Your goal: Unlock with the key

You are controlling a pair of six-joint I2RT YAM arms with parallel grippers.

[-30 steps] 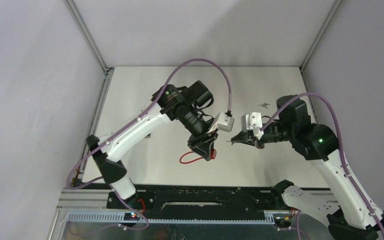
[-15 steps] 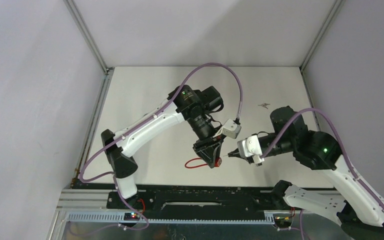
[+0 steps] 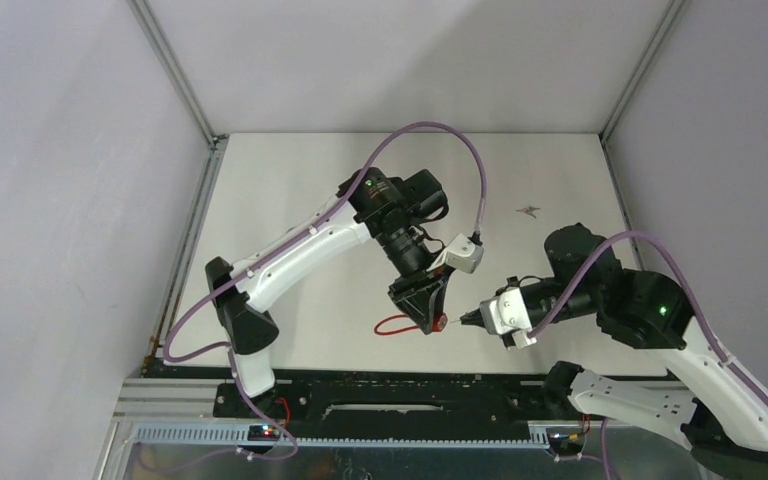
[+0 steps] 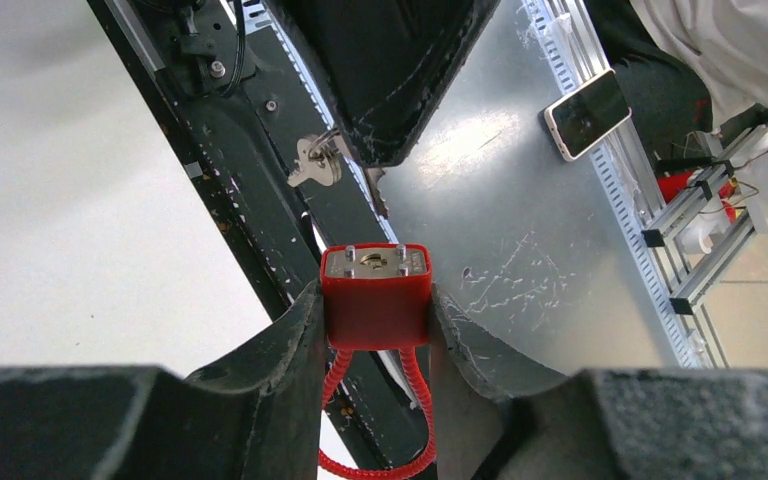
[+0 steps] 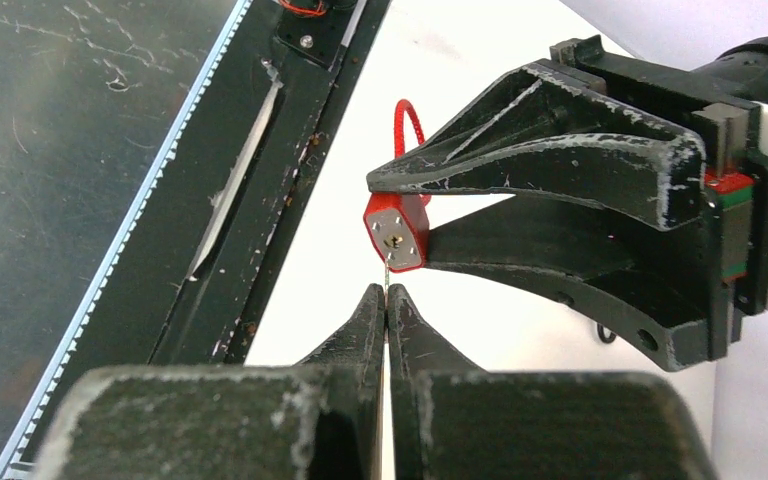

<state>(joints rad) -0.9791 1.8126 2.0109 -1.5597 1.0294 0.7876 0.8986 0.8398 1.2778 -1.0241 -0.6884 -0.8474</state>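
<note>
A red padlock [image 3: 439,322] with a red cable shackle [image 3: 392,326] is clamped between the fingers of my left gripper [image 3: 428,316], held off the table with its keyhole face toward the right arm. In the left wrist view the lock [image 4: 375,295] sits between the jaws of the left gripper [image 4: 375,305]. My right gripper [image 3: 470,320] is shut on a small silver key [image 4: 315,167]. In the right wrist view the key's thin blade [image 5: 386,273] sticks out of the right gripper [image 5: 387,297], its tip just below the lock's face [image 5: 397,232], beside the keyhole.
The black rail [image 3: 410,390] and a scratched metal plate [image 4: 520,230] run along the table's near edge. A small metal piece [image 3: 530,210] lies at the back right of the white table [image 3: 290,190]. A small black ring [image 5: 605,333] lies on the table.
Both arms have moved toward the near edge. My right gripper with the key has come toward the near edge, closing the gap to the lock held in my left gripper.
</note>
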